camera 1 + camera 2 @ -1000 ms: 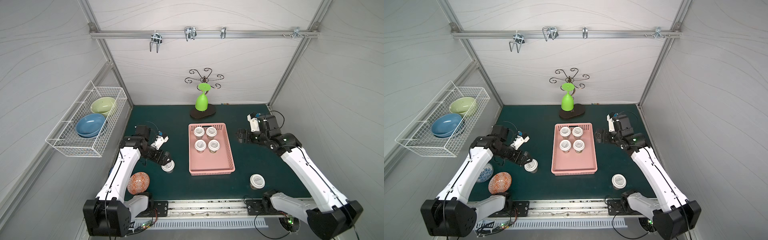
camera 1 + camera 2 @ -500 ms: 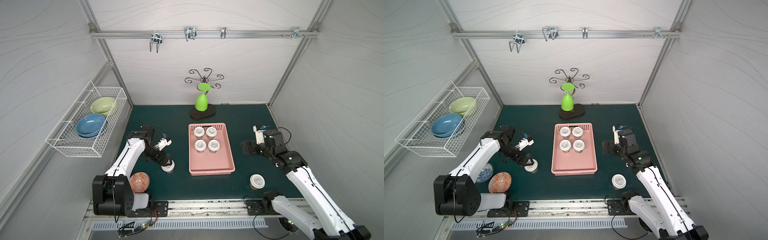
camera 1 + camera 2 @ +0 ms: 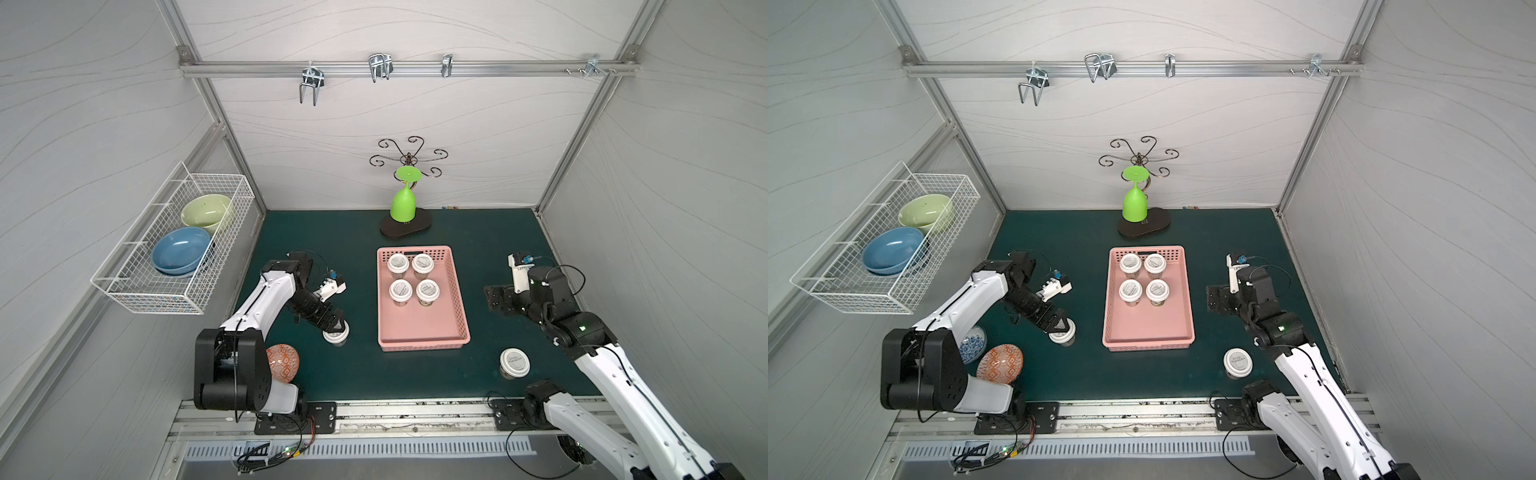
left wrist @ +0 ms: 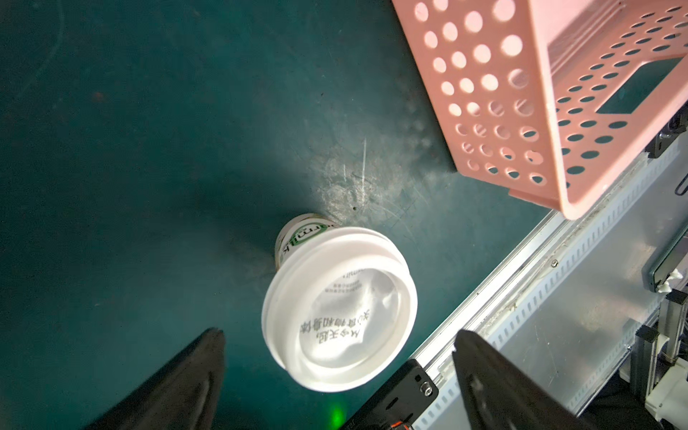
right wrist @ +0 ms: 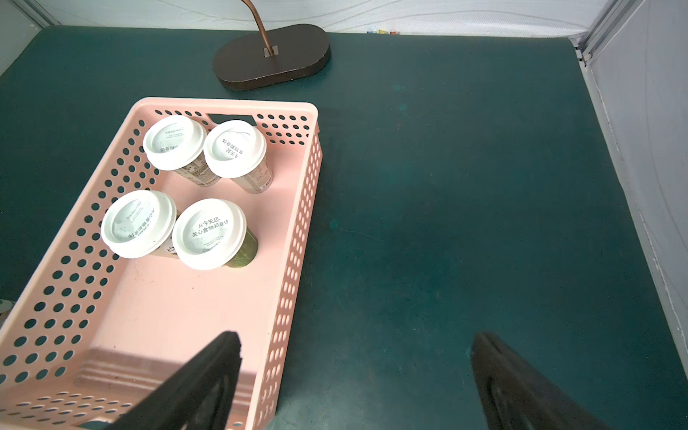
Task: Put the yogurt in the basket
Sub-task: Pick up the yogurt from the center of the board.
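On the green mat [image 3: 361,374]: a pink basket [image 3: 422,324] [image 3: 1148,326] lies in the middle, its handle slot at the far end.
Inside it: four yogurt cups [image 3: 398,263] [image 3: 422,263] [image 3: 400,290] [image 3: 427,290] stand upright, two by two, all in the far half (white lids up, print on top).
Fifth cup [image 3: 337,336] [image 4: 338,316]: upright on the mat, left of the basket near its front corner, apart from it.
Left gripper [image 3: 331,321] [image 4: 337,335]: jaws spread wide, hanging right over the fifth cup. In the wrist view the two black fingers [image 4: 186,379] flank the lid without touching it (nothing gripped).
Sixth cup [image 3: 515,362] [image 3: 1238,362]: upright on the mat's near right part, well apart from the basket.
Right gripper [image 3: 494,300] [image 5: 355,337]: jaws wide apart and empty, above the mat to the right of the basket. The sixth cup sits nearer the front edge, apart from it.
Left wall: a wire basket [image 3: 158,297] holds a green bowl [image 3: 205,212] and a blue bowl [image 3: 180,255].
Back of the mat: a green goblet [image 3: 403,203] hangs upside down on a curly metal stand [image 3: 405,228].
By the left arm's base: an orange patterned bowl [image 3: 282,368].
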`<action>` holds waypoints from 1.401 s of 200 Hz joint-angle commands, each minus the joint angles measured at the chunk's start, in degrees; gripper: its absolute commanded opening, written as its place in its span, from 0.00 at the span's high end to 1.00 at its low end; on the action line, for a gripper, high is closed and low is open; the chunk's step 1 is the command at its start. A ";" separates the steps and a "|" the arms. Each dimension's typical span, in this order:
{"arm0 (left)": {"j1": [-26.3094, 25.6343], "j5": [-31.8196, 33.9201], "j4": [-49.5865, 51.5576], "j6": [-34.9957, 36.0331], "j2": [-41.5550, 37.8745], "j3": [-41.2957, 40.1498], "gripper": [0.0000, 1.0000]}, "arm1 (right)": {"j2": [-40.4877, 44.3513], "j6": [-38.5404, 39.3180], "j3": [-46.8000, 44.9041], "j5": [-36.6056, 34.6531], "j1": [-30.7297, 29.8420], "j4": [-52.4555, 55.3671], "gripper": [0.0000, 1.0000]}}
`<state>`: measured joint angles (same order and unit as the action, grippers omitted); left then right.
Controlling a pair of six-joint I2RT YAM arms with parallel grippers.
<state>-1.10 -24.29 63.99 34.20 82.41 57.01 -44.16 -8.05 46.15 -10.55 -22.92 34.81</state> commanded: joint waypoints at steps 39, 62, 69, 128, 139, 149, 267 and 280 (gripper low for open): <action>-1.42 -1.17 -0.64 2.63 2.22 -1.13 0.03 | 0.91 0.68 -0.43 -1.11 -0.64 -1.29 0.01; -1.45 -1.17 -1.38 1.47 3.10 -1.55 0.05 | 0.49 1.14 0.37 -1.56 -1.06 -0.65 0.01; -1.53 -1.66 -1.33 1.68 3.14 -1.94 0.05 | 0.80 1.13 0.15 -1.67 -1.23 -0.83 0.01; -1.98 -3.04 -1.76 3.35 3.62 -2.81 0.16 | 0.95 1.01 -0.67 -1.95 -2.05 -1.82 0.01; -2.06 -3.30 -1.71 3.80 3.68 -2.96 0.17 | 1.01 1.03 -1.06 -1.94 -2.04 -2.12 0.01; -2.07 -2.75 -1.58 3.93 3.81 -2.85 0.21 | 0.65 1.29 -0.65 -2.02 -2.08 -1.81 0.01; -2.35 -5.07 3.12 4.58 1.92 2.13 0.30 | 0.75 1.29 -0.71 -2.48 -2.18 -1.85 0.01; -2.43 -5.36 2.46 5.04 2.20 1.55 0.26 | 0.94 0.87 -0.88 -2.20 -2.18 -1.85 0.01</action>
<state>-3.16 -28.16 65.08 38.00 85.06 56.86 -43.44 -7.05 45.56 -12.84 -24.73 33.89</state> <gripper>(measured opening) 0.712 0.989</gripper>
